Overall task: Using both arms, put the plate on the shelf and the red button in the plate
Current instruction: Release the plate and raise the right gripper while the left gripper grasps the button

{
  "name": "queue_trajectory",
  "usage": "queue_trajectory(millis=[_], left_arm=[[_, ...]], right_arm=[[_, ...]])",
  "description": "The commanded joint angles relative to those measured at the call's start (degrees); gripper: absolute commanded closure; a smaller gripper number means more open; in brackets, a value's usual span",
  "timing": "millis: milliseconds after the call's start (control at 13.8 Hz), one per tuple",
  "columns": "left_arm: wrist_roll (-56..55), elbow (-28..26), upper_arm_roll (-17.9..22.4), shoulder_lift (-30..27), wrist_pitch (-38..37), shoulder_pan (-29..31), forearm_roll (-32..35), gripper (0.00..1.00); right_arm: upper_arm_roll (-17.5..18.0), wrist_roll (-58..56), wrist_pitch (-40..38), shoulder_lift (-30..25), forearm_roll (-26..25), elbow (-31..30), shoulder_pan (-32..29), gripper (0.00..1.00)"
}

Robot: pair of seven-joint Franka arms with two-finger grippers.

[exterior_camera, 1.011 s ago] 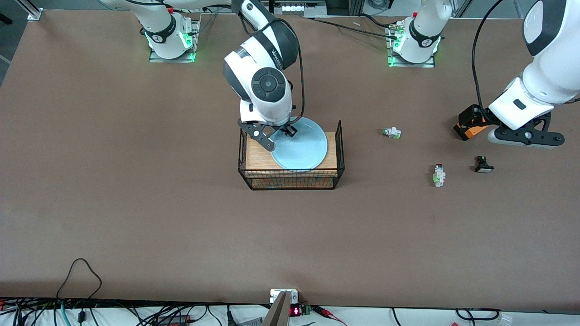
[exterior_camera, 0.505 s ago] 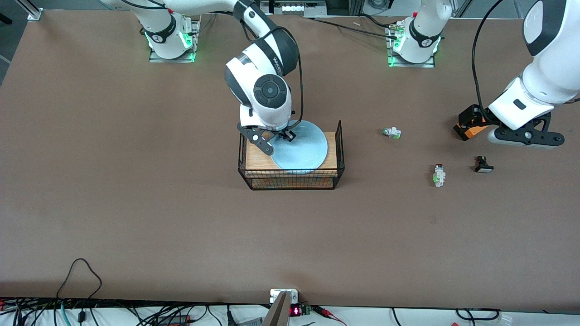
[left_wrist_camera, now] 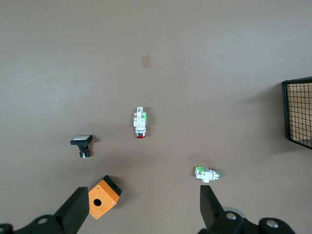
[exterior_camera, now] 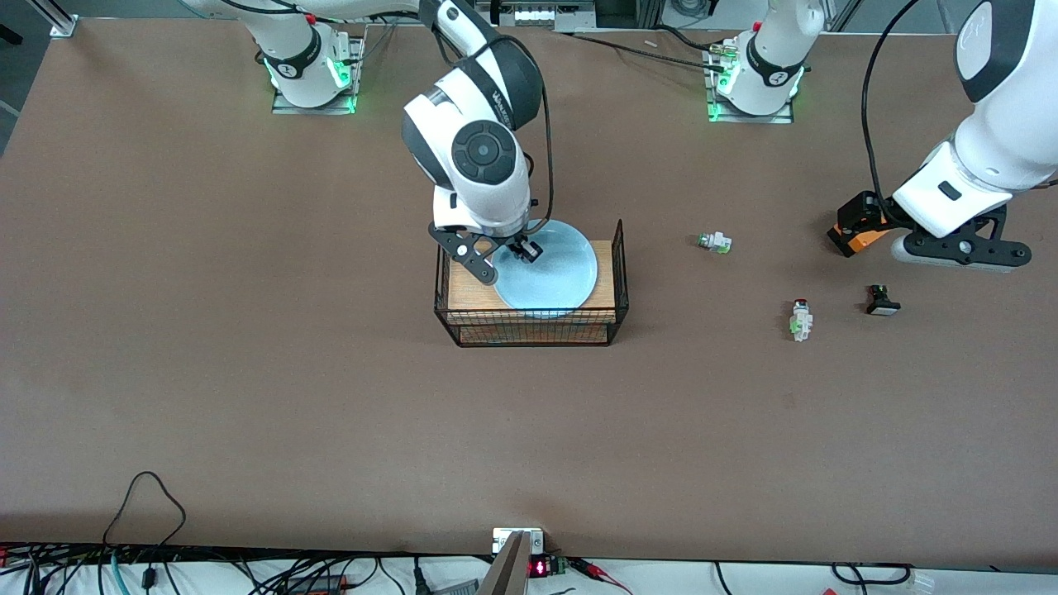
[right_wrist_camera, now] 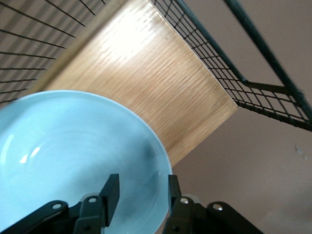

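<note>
A wire rack (exterior_camera: 531,322) with a wooden board (exterior_camera: 469,289) on top stands mid-table and serves as the landmark here. The right arm reaches down to it from its base, and the right gripper (exterior_camera: 506,258) hangs over the rack's end toward the right arm's side. Its fingers (right_wrist_camera: 111,192) are partly open at the rim of the plate (exterior_camera: 547,273), one above the rim and one below. The light-blue plate sits over the board and covers most of it.

Toward the left arm's end of the table, well apart from the rack, lies a white-green switch (exterior_camera: 716,242). Farther that way, and nearer the camera than the rack's top edge, the red button (exterior_camera: 799,319) lies on its side on the bare table. A black switch (exterior_camera: 882,301) lies just past it. An orange box (exterior_camera: 860,233) rests on the table under the left arm. The left gripper (left_wrist_camera: 141,209) waits in the air over these small parts, fingers (left_wrist_camera: 78,209) spread wide, holding nothing.
</note>
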Motion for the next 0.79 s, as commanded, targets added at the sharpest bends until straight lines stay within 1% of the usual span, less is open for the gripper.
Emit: queue_trajectory(millis=[0, 72, 144, 217, 361, 505, 650, 722], left_arm=[[1.3, -0.2, 0.1, -0.1, 0.4, 0.3, -1.2, 0.0], [1.3, -0.2, 0.1, -0.1, 0.4, 0.3, -1.2, 0.0], [1.3, -0.2, 0.1, -0.1, 0.4, 0.3, -1.2, 0.0], [1.3, -0.2, 0.1, -0.1, 0.4, 0.3, -1.2, 0.0], [1.3, 0.0, 0.2, 0.3, 0.4, 0.2, -1.0, 0.0], [1.0, 1.4, 0.3, 3.9, -0.5, 0.4, -0.9, 0.0], [0.6, 1.5, 0.5, 8.2, -2.1, 0.9, -0.5, 0.0], [0.2, 1.6, 0.6, 10.9, -2.0, 1.6, -0.3, 0.0]], right_arm=[[-0.1, 1.8, -0.6, -2.2, 5.6, 1.8, -1.8, 0.47], [-0.1, 1.7, -0.5, -3.4, 7.3, 1.9, -2.9, 0.29], [0.0, 1.6, -0.5, -4.1, 7.5, 2.3, -3.2, 0.09], [-0.1, 1.1, -0.6, -4.6, 7.3, 2.7, -3.3, 0.0], [0.1, 1.0, -0.6, -5.4, 6.7, 3.3, -2.8, 0.0], [0.5, 0.8, -0.8, -5.5, 2.7, 3.3, -2.3, 0.0], [0.1, 0.8, -3.5, -5.5, 1.3, 3.8, -2.3, 0.0], [-0.1, 0.7, -5.9, -5.5, 0.8, 5.6, -3.2, 0.0]])
